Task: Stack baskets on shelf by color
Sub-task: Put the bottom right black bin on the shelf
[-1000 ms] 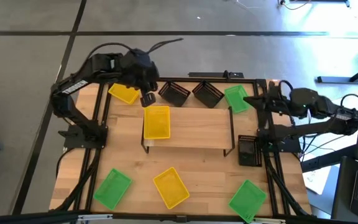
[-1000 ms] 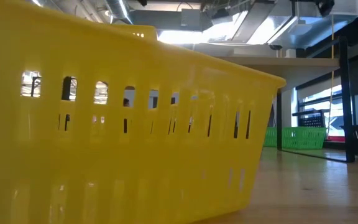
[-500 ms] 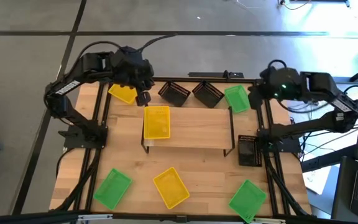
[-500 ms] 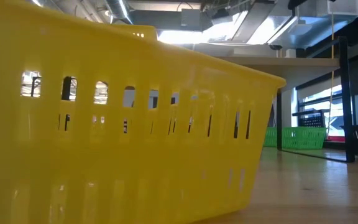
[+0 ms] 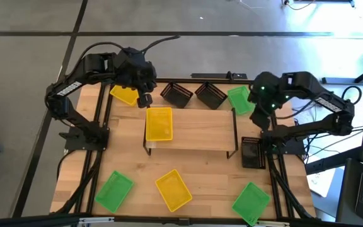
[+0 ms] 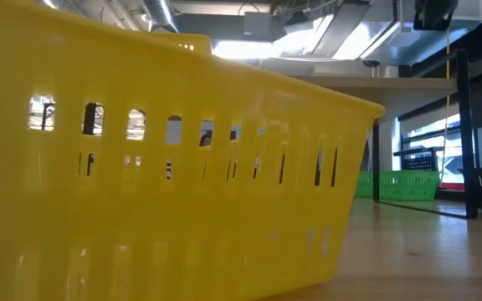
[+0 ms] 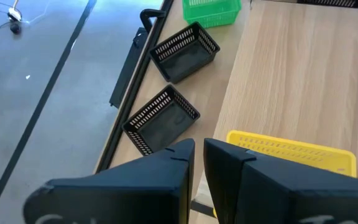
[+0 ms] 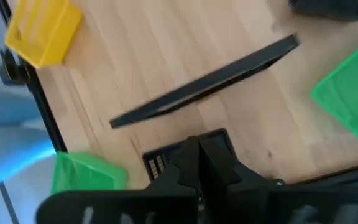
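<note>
A yellow basket (image 5: 159,123) rests on the left end of the light-wood shelf (image 5: 197,131). Another yellow basket (image 5: 126,94), two black baskets (image 5: 177,94) (image 5: 210,94) and a green basket (image 5: 240,99) lie along the table's far side. A black basket (image 5: 251,152) lies right of the shelf. My left gripper (image 5: 145,98) hovers shut and empty between the two yellow baskets, and its own view (image 7: 199,149) shows it. My right gripper (image 5: 260,115) hovers shut and empty past the shelf's right end, above the black basket (image 8: 166,158).
A green basket (image 5: 114,191), a yellow basket (image 5: 173,189) and a green basket (image 5: 251,202) lie along the near side. The yellow one fills the low view (image 6: 166,167). Black rails frame the tabletop. The shelf's middle and right parts are bare.
My right arm has turned its gripper and brought it down and toward the near side, and its gripper now hangs by the shelf's right end. My left gripper has drawn back a little toward the far left, then kept still. No basket has moved.
</note>
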Available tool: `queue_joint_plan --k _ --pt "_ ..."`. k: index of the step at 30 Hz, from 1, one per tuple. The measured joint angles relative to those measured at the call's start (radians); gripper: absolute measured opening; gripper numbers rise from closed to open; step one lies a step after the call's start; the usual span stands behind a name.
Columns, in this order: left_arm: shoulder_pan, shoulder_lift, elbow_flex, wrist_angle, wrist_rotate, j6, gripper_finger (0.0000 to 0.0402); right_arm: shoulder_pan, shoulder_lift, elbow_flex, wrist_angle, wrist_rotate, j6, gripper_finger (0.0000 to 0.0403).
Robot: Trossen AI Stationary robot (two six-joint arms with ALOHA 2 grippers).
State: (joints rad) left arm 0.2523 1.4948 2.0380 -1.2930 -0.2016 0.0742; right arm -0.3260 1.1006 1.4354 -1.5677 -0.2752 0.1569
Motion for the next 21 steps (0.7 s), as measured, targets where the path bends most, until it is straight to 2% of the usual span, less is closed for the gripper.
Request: queue_joint_plan --k 10,21 --pt "0.0 -0.015 0.001 -0.003 0.001 -0.038 0.0027 0.039 -0.052 -0.222 -0.005 -0.007 -0.061 0.0" --pt "0.0 -0.034 -0.001 -0.017 0.001 -0.08 0.0027 0.042 -0.049 -0.354 0.023 -0.007 -0.031 0.0016"
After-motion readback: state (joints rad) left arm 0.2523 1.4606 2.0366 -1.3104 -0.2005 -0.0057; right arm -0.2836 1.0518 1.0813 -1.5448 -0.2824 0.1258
